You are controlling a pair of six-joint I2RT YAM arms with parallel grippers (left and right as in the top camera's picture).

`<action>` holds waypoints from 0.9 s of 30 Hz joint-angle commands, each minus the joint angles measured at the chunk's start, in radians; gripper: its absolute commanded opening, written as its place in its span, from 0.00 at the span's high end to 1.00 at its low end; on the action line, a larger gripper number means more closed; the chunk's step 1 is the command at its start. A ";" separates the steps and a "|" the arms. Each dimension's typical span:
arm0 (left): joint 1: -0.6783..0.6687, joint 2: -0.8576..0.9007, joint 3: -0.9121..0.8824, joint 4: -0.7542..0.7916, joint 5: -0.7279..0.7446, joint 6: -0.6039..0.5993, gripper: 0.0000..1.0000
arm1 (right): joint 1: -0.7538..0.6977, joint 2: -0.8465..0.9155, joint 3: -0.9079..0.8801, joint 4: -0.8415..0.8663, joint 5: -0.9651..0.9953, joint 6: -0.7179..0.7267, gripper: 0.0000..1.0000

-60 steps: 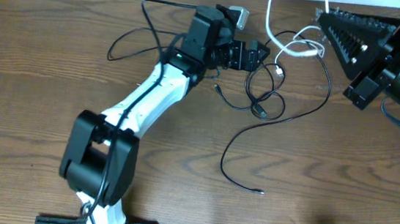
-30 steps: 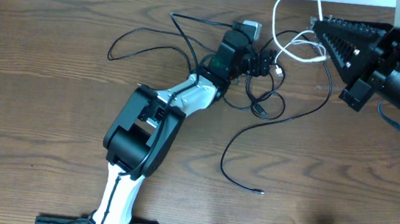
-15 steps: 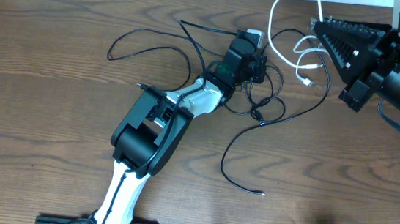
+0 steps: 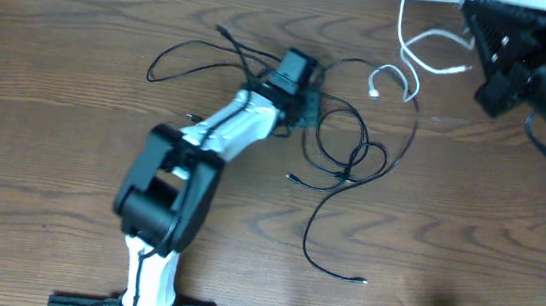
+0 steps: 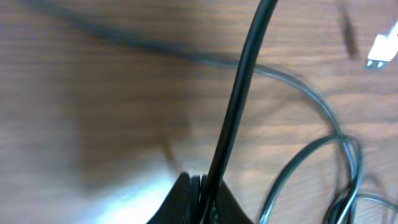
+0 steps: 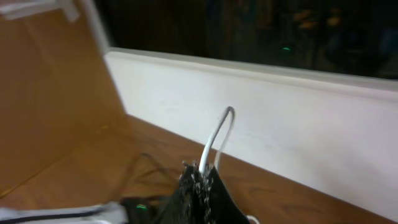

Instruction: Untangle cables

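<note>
Clamped right down now at the left hand (image 5: pixel 198 186), wide apart a second ago, and pinching a single black cable (image 5: pixel 239 93) drawn taut up and away from the fingertips. Swung back left across the bench (image 4: pixel 52 152) as well, dragging the black tangle (image 4: pixel 349 160) along, off the far edge and in toward the middle. Over at the right hand (image 6: pixel 201 179), closed as before on the white cable (image 6: pixel 218 134), but carried off to the far right corner. Out on the wood, then: white mostly drawn clear of the black loops, plug end (image 4: pixel 375 80) lying just beside one black arc instead of buried in the knot. Snarled yet in the middle, though, with several black loops crossing one another and one long tail trailing toward the near edge. Looks like a decent first separation, white nearly out, blacks left to tease apart. Hard to tell whether that last black arc crosses the white or merely passes close.
</note>
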 commanded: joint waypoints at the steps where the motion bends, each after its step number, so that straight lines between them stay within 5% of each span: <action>1: 0.035 -0.034 0.006 -0.091 0.024 0.014 0.93 | -0.023 0.034 0.005 0.032 0.093 -0.011 0.99; 15: 0.059 -0.039 0.006 -0.314 0.039 0.080 0.93 | -0.159 0.215 0.005 0.266 0.740 0.065 0.99; 27: 0.059 -0.039 0.006 -0.317 0.039 0.080 0.92 | -0.437 0.262 0.005 0.513 0.753 0.064 0.99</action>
